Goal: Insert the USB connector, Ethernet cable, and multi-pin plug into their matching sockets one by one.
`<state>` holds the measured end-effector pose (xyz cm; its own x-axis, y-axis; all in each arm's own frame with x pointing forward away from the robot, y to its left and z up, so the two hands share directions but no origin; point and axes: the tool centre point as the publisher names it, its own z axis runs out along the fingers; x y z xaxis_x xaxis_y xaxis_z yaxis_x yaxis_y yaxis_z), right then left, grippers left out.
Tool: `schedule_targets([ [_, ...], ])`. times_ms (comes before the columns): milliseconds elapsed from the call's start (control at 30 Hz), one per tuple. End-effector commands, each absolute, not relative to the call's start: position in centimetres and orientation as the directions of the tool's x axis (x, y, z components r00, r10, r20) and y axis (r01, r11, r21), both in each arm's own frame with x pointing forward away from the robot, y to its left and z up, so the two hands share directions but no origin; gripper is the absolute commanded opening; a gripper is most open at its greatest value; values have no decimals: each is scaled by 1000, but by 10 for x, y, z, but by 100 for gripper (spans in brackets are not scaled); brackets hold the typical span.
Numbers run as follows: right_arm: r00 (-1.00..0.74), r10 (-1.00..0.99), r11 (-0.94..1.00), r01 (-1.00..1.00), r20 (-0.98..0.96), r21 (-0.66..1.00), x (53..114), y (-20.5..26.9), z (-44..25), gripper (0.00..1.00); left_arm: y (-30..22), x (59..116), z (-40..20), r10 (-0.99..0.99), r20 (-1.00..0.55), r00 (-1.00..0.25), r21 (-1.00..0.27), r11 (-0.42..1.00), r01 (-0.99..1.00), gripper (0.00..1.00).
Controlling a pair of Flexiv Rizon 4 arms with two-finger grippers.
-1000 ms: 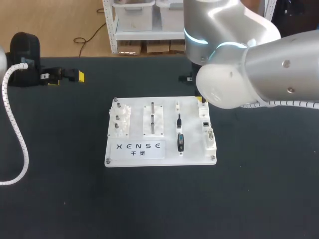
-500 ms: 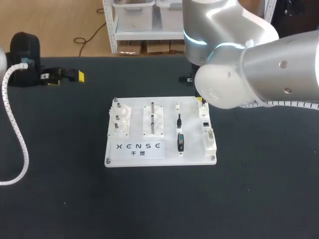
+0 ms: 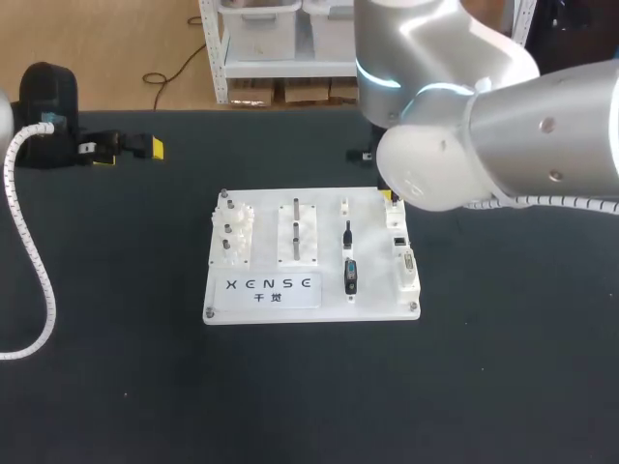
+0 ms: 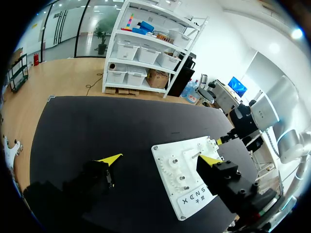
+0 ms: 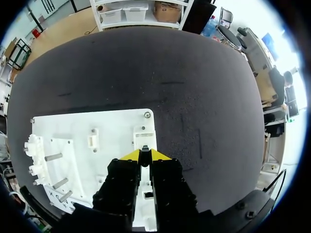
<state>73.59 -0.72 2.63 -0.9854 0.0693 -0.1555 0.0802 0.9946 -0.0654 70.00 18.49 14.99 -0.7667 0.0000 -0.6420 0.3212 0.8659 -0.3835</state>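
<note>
Our right gripper [image 5: 145, 154] hangs low over the far right corner of the white board [image 5: 77, 136]. Its yellow fingertips are pressed close, pinching a small dark plug [image 5: 144, 148] that pokes out just above a white socket block [image 5: 144, 136]. We cannot tell which connector this plug is.

From the head view our bulky right arm [image 3: 484, 135] stands in the way. It covers that corner of the board [image 3: 311, 256], so only a sliver of yellow shows of the right gripper [image 3: 389, 196].

Nearer on the board's right edge, more socket blocks [image 3: 404, 259] lie uncovered. Just beside them rest a slim black connector [image 3: 347, 234] and a wider black connector [image 3: 350, 277].

Our left gripper [image 4: 160, 159] sits well apart at the far left of the black table [image 3: 290, 387]. Its fingers are spread wide and hold nothing. A white ribbed hose [image 3: 29, 242] trails along the table's left side.
</note>
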Motion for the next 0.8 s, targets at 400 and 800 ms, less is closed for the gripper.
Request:
schedule_targets([
  [400, -987, 96, 992, 106, -127, -74, 738, -17, 11, 0, 185, 700, 150, 0, -642, -767, -384, 866, 321, 100],
  [800, -984, 130, 986, 141, -123, -88, 738, -16, 6, 100, 185, 700, 150, 0, -642, -767, -384, 866, 321, 100],
])
